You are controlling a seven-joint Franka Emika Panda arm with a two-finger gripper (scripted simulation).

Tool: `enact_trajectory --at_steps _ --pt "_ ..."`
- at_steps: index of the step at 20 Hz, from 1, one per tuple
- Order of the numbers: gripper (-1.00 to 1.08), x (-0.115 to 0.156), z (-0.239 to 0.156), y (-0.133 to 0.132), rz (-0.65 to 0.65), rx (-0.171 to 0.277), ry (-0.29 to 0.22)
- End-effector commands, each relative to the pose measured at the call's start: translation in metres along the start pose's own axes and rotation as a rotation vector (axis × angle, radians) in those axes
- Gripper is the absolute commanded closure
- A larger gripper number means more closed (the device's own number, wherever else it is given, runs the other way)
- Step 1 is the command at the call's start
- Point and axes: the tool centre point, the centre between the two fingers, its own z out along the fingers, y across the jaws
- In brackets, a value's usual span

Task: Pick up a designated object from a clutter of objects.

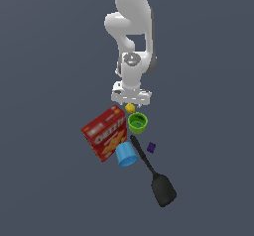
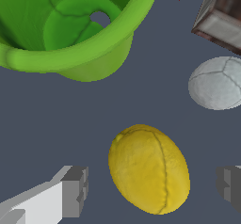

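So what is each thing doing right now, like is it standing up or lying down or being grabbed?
Yellow lump: on the floor between the fingers, not gripped.
Gripper: open, low over the lump.
Green cup: upright, mouth up, looks empty.
Blue cup: tilted against the box.
Red cracker box: lying flat.
Black spatula: lying flat.
Purple block: lying alone.
White ball: resting by the box.

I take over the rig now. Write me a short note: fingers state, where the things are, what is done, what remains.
Gripper: open, fingers on either side of the yellow lemon, not closed on it.
Lemon: on the floor beside the green cup, right under the gripper in the exterior view.
Red cracker box, blue cup, black spatula, purple block: lying nearby, untouched.
A white ball shows only in the wrist view.
Done: approach, lined up.
Left: close, lift.
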Motion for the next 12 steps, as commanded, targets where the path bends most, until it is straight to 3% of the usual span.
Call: enact_trajectory --at_steps 1,10,11,12 --pt "-0.92 0.000 0.010 0.000 0.001 0.000 0.000" --pt "-0.92 0.000 0.025 0.000 0.001 0.000 0.000" --pt "1.08 0.000 0.025 0.000 0.001 0.000 0.000" --pt "1.08 0.000 0.025 0.000 0.001 0.000 0.000"
